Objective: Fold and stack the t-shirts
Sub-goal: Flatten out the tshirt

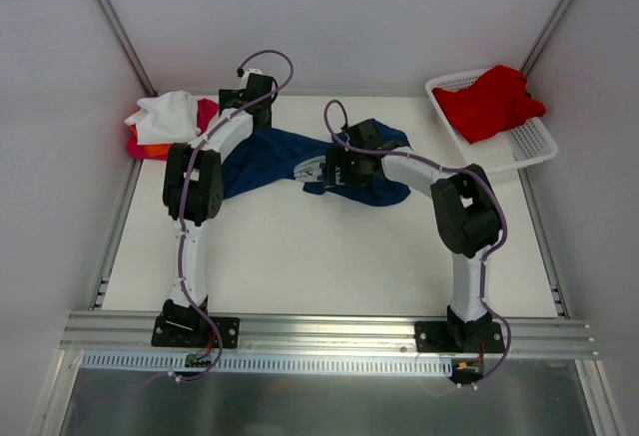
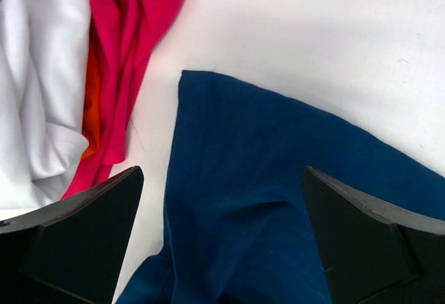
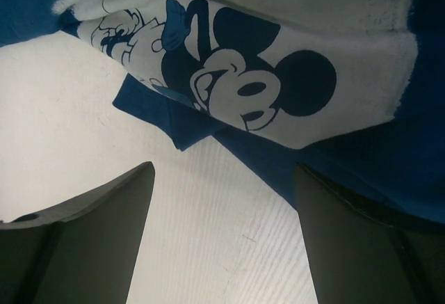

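Note:
A navy blue t-shirt lies crumpled across the back middle of the white table. My left gripper hovers open over its left end, with navy cloth showing between the spread fingers. My right gripper is open at the shirt's middle, just short of the white cartoon-mouse print; bare table shows between its fingers. White, magenta and orange t-shirts lie heaped at the back left. A red t-shirt sits in the basket.
The white lattice basket stands at the back right corner. Slanted metal frame posts rise at both back corners. A metal rail runs along the near edge by the arm bases.

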